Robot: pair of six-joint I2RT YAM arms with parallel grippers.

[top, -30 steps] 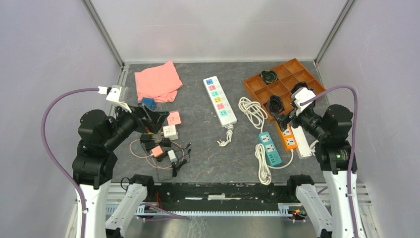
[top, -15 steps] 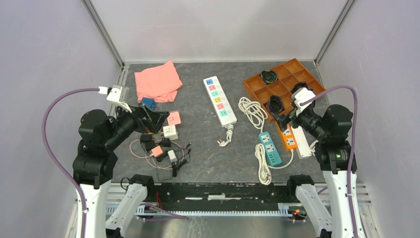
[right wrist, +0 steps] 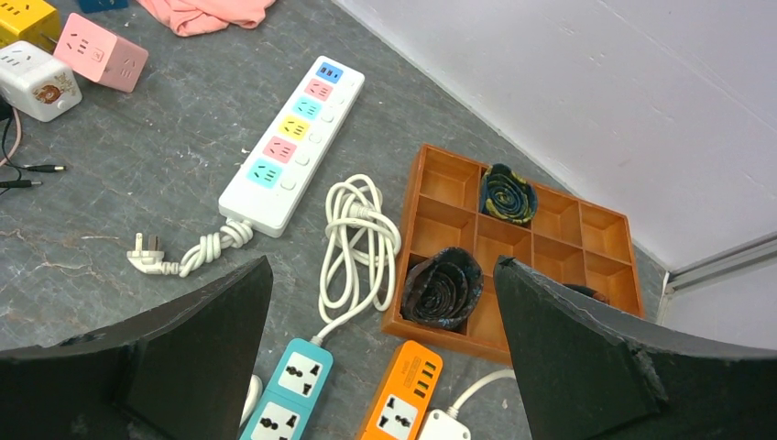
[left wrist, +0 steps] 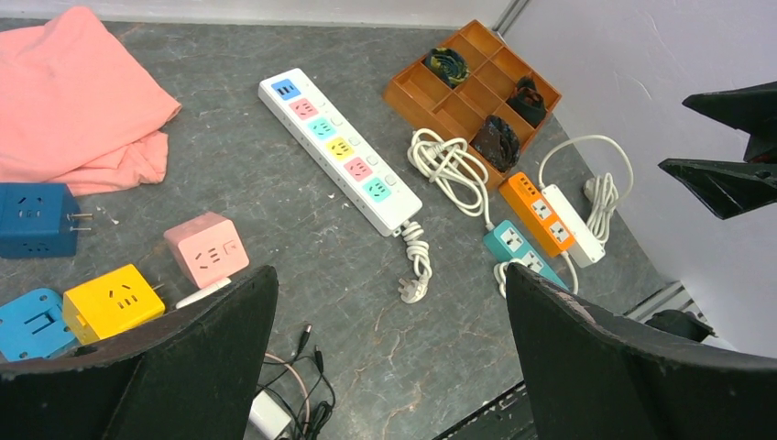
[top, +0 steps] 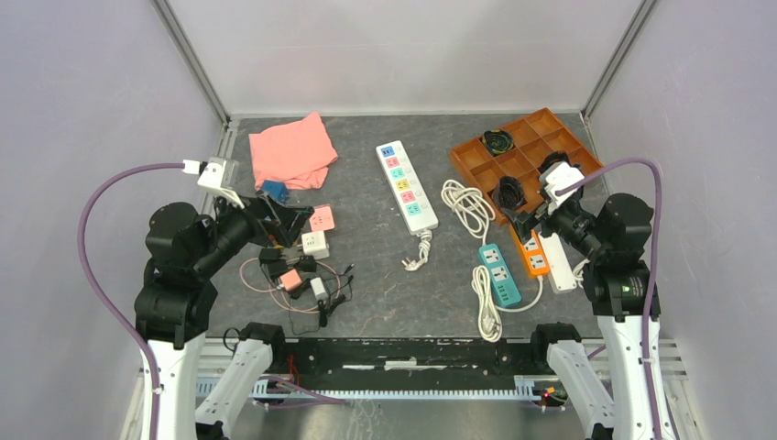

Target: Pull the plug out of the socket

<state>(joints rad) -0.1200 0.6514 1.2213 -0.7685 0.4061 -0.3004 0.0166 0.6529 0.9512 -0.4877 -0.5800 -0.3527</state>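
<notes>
We have the left gripper (left wrist: 389, 280) and the right gripper (right wrist: 382, 263) spread wide, both empty. To pull cleanly, we judge one claw should pin the socket (left wrist: 339, 151) flat while the other draws straight out. The socket lies ahead, to the right of the left claw and to the left of the right one. Its faces look bare. Its cord (left wrist: 417, 252) ends in a loose plug (left wrist: 410, 291), nearer the claws.

A crumpled pink cloth (top: 291, 151) lies back left, an orange-brown wooden compartment tray (top: 547, 123) back right. Nearer, a short teal power strip (top: 499, 274) lies beside a short orange power strip (top: 532, 258).
</notes>
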